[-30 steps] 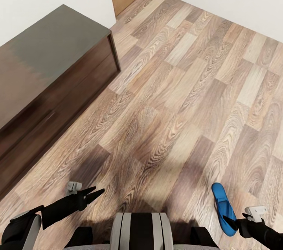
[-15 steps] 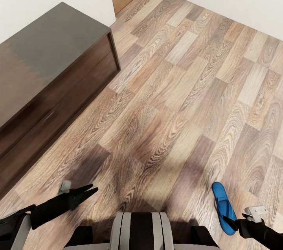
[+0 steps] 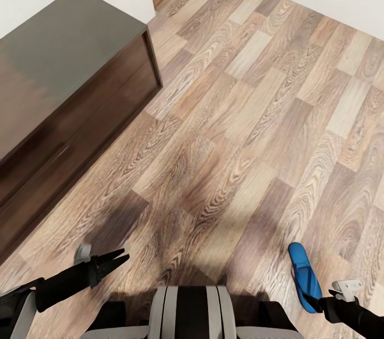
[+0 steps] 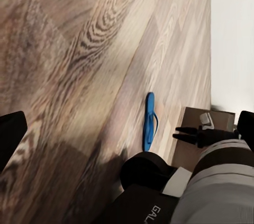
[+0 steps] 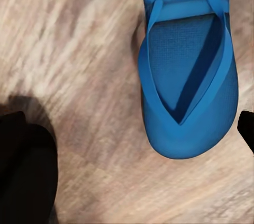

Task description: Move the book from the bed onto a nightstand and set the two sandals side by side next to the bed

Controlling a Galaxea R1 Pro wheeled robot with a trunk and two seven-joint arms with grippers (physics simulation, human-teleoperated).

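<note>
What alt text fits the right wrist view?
A blue sandal lies flat on the wood floor, straps up, close below the camera. Dark blurred shapes sit at two edges.

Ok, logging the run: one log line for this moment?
right gripper: above sandal, open | left gripper: open, empty | cabinet: left

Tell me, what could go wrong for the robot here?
1. The right gripper is open above the blue sandal and does not touch it. Once it is gripped, the sandal might slip or drop on the wood floor.
2. The long dark cabinet stands close on the left arm's side. A turn that way might bump the left gripper into it.
</note>
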